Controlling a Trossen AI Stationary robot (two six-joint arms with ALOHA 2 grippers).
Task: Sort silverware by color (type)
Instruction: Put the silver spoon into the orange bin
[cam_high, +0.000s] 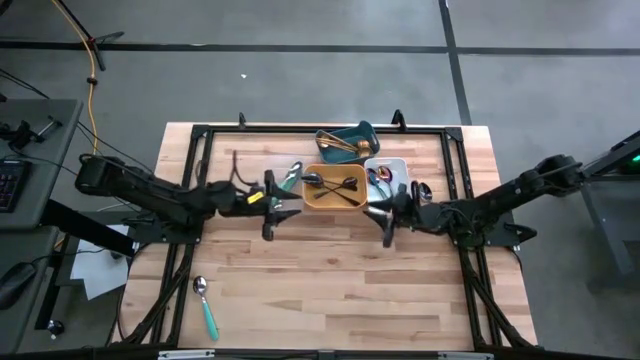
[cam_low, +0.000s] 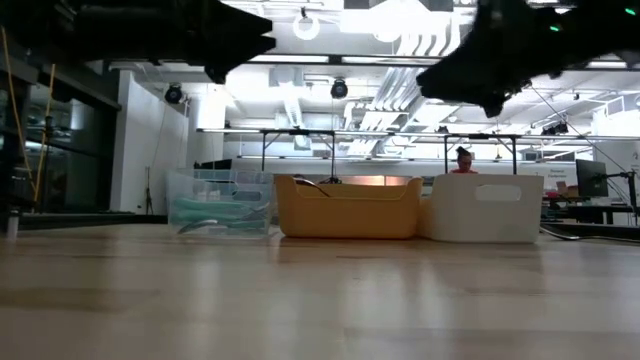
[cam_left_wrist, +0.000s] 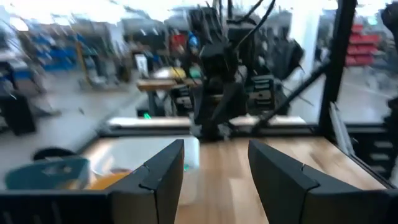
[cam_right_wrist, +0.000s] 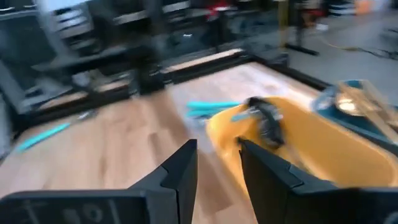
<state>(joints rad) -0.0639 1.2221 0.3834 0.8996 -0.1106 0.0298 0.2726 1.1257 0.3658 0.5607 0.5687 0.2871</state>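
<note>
Hovering over the middle of the counter (cam_high: 330, 270), both arms reach inward from the frame's sides toward a cluster of four trays at upper centre. The left end effector (cam_high: 283, 207) sits just left of the yellow tray (cam_high: 335, 200), its fingers (cam_left_wrist: 163, 177) partly open with nothing between them. The right end effector (cam_high: 385, 214) sits just below the white tray (cam_high: 398, 166), fingers partly apart and empty.

Open wood fills the whole lower half of the high view, bounded by a dark frame along the counter's edges.

A lone teal-handled spoon (cam_high: 206, 307) lies at lower left, well apart from everything; its long axis runs nearly top-to-bottom, bowl toward the top, handle toward the bottom edge. Another teal-handled utensil (cam_high: 291, 178) lies tilted just left of the yellow tray, close above the left end effector. Black utensils (cam_high: 335, 186) rest in the yellow tray, lying mostly left-to-right. Gold utensils (cam_high: 340, 146) lie in the teal tray (cam_high: 364, 133) behind it, slanting. The white tray holds several iridescent utensils (cam_high: 380, 177).
</note>
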